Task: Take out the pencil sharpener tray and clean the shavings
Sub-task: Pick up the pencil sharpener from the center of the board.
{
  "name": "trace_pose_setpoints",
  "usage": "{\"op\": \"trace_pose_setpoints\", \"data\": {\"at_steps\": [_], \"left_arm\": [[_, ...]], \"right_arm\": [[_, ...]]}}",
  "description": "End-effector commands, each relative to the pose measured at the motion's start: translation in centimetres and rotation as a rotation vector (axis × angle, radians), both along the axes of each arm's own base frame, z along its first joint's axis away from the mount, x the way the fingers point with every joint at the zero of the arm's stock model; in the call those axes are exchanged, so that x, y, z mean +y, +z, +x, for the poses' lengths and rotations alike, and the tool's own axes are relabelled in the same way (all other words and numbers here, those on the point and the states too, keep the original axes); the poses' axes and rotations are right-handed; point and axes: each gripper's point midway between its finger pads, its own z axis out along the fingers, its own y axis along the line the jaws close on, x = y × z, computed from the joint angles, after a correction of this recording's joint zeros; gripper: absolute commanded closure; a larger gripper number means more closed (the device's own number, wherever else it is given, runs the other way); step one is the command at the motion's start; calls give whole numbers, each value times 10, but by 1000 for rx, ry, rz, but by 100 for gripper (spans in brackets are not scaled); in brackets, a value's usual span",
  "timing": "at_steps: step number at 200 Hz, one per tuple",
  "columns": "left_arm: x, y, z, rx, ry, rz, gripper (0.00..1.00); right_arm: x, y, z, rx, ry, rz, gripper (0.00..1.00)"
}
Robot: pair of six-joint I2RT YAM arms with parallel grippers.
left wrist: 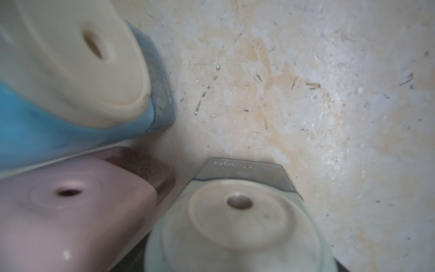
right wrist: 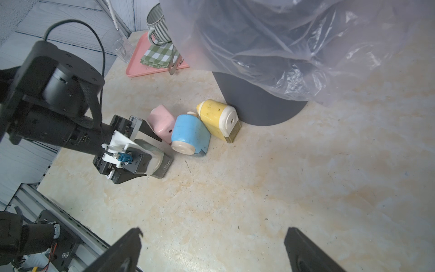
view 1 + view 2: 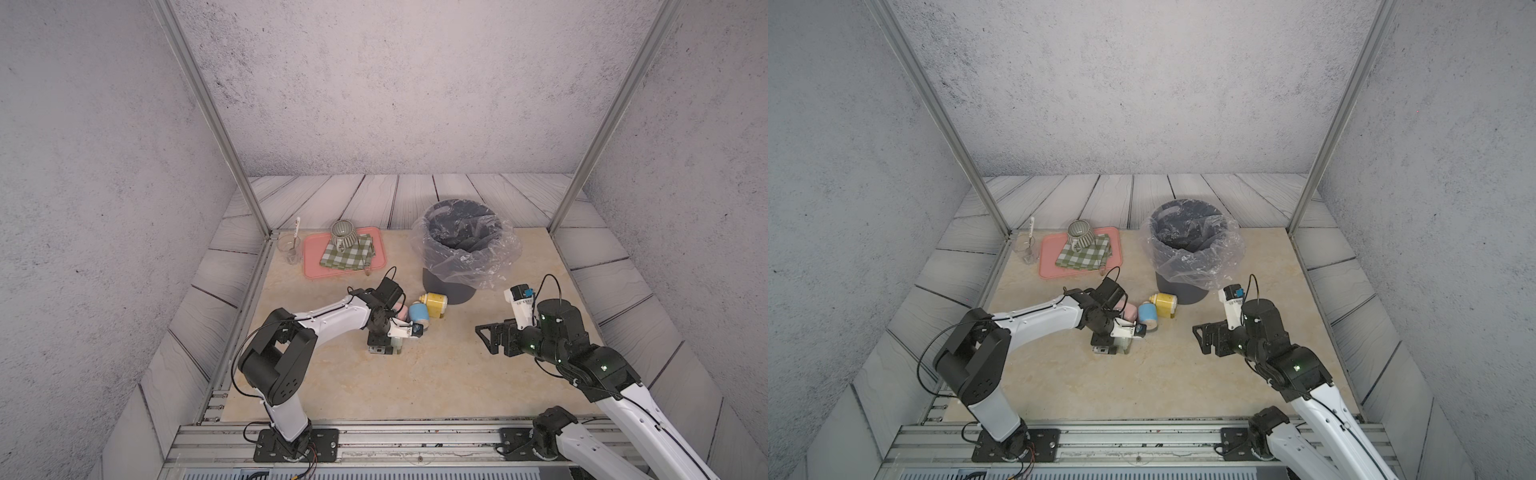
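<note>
Several pencil sharpeners lie in a cluster on the table in front of the bin: pink [image 2: 160,120], blue [image 2: 188,131], yellow [image 2: 216,115] and pale green [image 2: 154,154]. My left gripper [image 2: 153,157] is shut on the pale green sharpener [image 1: 235,226], which lies on its side on the table [image 3: 415,382]. Its grey see-through tray [image 1: 242,172] is in place and points away from the wrist. The gripper's own fingers are hidden in the left wrist view. My right gripper [image 2: 214,247] hangs open and empty to the right, facing the cluster.
A dark bin [image 3: 449,286] lined with a clear plastic bag stands just behind the yellow sharpener. At the back left, a pink serving tray [image 3: 311,257] carries a striped mug [image 3: 344,235] on a checked cloth [image 3: 347,255]. A glass [image 3: 289,249] stands beside it.
</note>
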Motion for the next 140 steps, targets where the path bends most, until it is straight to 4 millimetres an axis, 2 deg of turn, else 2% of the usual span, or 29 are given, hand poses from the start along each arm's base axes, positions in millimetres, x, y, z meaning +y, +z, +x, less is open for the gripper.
{"op": "trace_pose_setpoints", "data": {"at_steps": [1, 31, 54, 101, 122, 140], "left_arm": [[-6, 9, 2, -25, -22, -3, 15], [-8, 8, -1, -17, -35, 20, 25], [-9, 7, -1, -11, -43, 30, 52], [-7, 1, -9, 13, -54, 47, 99], [-5, 1, -14, 25, -60, 58, 100], [-2, 8, -19, 38, -64, 65, 100]], "right_arm": [[2, -5, -2, 14, 17, -4, 3], [3, -6, -2, 17, 18, -5, 3], [3, -7, -1, 21, 19, -6, 3], [-3, -12, 2, 35, -37, -8, 3], [-5, -13, 4, 30, -65, 1, 5], [0, -10, 3, 30, -30, 12, 5]]}}
